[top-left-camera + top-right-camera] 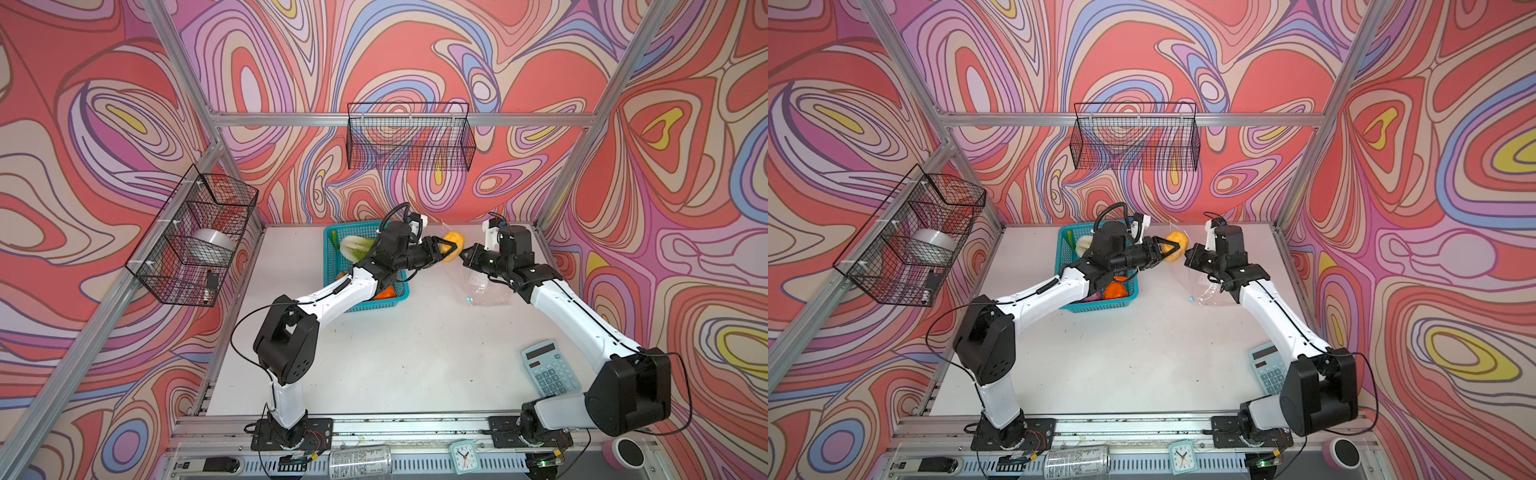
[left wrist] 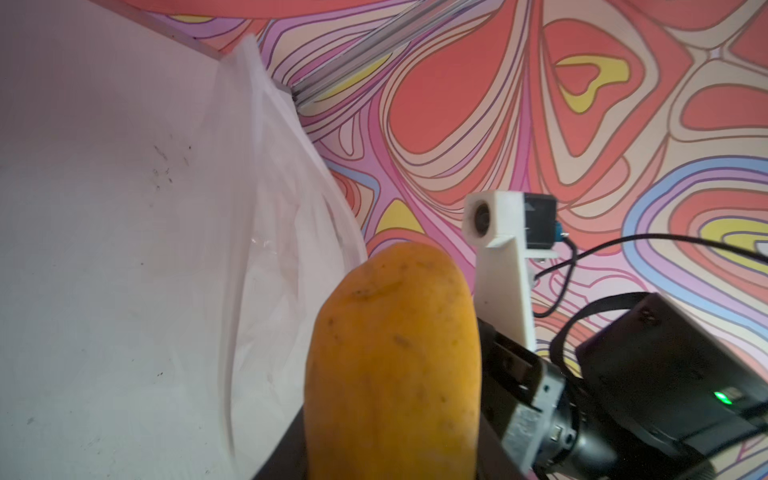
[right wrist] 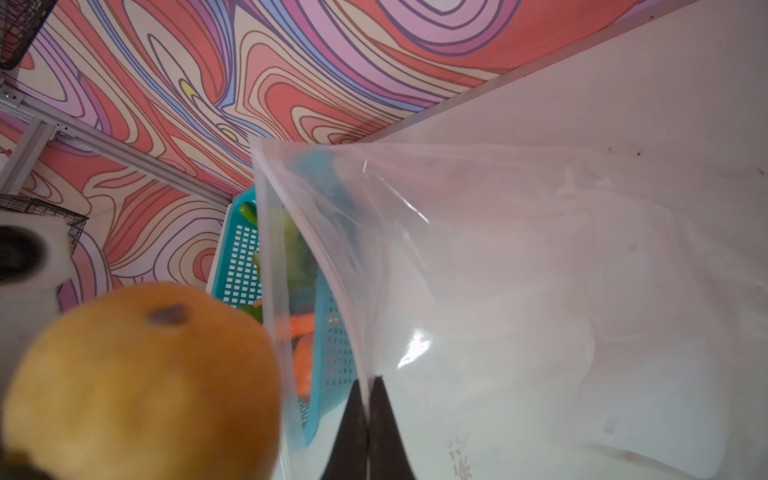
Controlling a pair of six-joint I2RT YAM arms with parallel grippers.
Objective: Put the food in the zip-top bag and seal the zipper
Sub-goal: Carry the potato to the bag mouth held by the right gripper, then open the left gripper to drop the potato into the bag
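Potato (image 2: 390, 365) clamped in my left tool (image 1: 454, 248), just beside the bag (image 3: 519, 270) mouth, my right tool (image 3: 368, 384) pinched tight on bag edge.

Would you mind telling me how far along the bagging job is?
Done: nothing bagged; the zip-top bag looks empty. In hand: the right gripper pinches its mouth edge, the left gripper holds a potato at the opening. Left: cabbage and others in the teal basket, then sealing.

Potato (image 3: 137, 374) beside zip-top bag (image 3: 519, 270) mouth
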